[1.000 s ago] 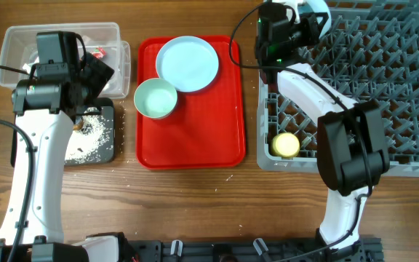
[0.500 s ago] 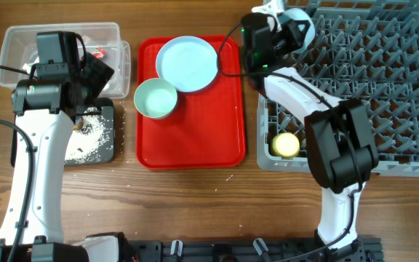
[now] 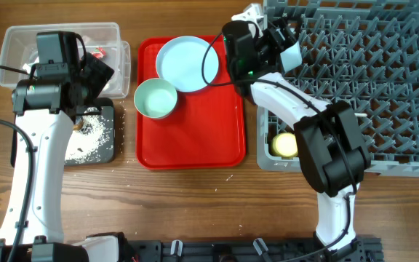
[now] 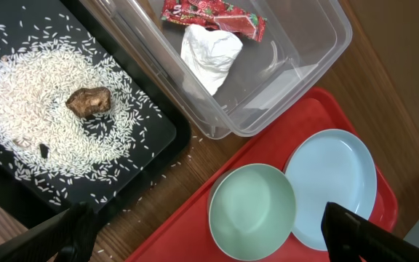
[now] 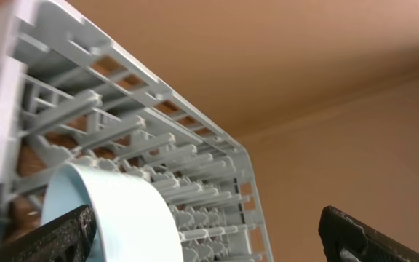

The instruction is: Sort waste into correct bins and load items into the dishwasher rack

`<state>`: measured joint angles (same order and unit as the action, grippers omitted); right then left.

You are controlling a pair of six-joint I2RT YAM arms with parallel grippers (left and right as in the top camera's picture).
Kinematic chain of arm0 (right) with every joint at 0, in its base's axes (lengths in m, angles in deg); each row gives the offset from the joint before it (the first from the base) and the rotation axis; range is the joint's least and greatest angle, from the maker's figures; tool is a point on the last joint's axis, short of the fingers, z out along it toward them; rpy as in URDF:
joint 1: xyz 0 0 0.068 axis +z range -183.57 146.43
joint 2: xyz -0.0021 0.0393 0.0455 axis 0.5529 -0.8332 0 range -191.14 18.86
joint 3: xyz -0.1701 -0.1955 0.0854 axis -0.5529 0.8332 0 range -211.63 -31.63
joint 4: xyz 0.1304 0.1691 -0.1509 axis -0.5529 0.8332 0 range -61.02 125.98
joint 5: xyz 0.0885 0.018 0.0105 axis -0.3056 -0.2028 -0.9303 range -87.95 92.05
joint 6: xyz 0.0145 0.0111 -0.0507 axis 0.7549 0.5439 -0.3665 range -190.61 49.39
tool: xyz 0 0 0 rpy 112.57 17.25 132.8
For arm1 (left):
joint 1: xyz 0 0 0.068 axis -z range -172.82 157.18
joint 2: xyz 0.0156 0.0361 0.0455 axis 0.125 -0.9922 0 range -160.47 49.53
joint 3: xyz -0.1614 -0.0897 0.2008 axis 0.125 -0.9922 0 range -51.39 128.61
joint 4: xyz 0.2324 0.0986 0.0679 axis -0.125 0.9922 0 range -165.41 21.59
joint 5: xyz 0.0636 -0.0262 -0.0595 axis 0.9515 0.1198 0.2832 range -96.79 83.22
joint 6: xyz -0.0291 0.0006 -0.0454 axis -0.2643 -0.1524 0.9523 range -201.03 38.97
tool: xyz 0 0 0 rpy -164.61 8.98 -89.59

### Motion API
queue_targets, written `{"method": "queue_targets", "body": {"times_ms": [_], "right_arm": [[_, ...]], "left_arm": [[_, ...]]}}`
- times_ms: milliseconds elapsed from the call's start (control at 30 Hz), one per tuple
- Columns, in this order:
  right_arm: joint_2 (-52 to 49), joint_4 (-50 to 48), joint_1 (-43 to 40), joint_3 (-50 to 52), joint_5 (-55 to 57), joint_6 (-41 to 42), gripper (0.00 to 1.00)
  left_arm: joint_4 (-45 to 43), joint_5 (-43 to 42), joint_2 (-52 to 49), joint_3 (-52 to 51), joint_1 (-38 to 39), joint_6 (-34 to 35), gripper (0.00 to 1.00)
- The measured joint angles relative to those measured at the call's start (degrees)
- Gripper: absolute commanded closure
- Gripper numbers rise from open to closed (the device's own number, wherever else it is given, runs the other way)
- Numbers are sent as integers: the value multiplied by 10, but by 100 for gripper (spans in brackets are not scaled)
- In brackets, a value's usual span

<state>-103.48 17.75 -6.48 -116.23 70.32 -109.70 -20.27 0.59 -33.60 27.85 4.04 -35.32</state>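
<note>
The light blue bowl (image 5: 111, 211) is standing on edge among the pegs of the dishwasher rack (image 5: 158, 124), low and left in the right wrist view; the pegs are presumably propping it upright. The right tool (image 5: 213, 233) is gaping wide and gripping nothing, with the bowl just beside its finger at the frame's left. The left tool (image 4: 209, 229) is also hanging wide open and empty, to the left of the pale green bowl (image 4: 252, 211) and pale blue plate (image 4: 331, 185), which are likely next.
</note>
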Motion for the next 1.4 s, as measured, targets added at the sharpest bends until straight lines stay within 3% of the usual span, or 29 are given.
{"method": "queue_targets", "body": {"times_ms": [167,267,367,533,633,833,1033,1167,1400], "right_arm": [[2,17,17,0,-53,49,0],[20,122,32,-1,-136,140,0],[48,212,41,-2,-286,249,0],[113,232,43,-2,-633,443,0],[120,235,44,-2,-732,562,10],[78,240,73,-2,-776,729,33],[15,242,122,-2,-756,781,49],[1,256,132,-2,-749,793,81],[0,278,131,-2,-720,796,78]], "left_arm": [[0,0,0,0,0,0,0],[0,0,0,0,0,0,0],[0,0,0,0,0,0,0],[0,0,0,0,0,0,0],[0,0,0,0,0,0,0],[0,0,0,0,0,0,0],[0,0,0,0,0,0,0],[0,0,0,0,0,0,0],[0,0,0,0,0,0,0]]}}
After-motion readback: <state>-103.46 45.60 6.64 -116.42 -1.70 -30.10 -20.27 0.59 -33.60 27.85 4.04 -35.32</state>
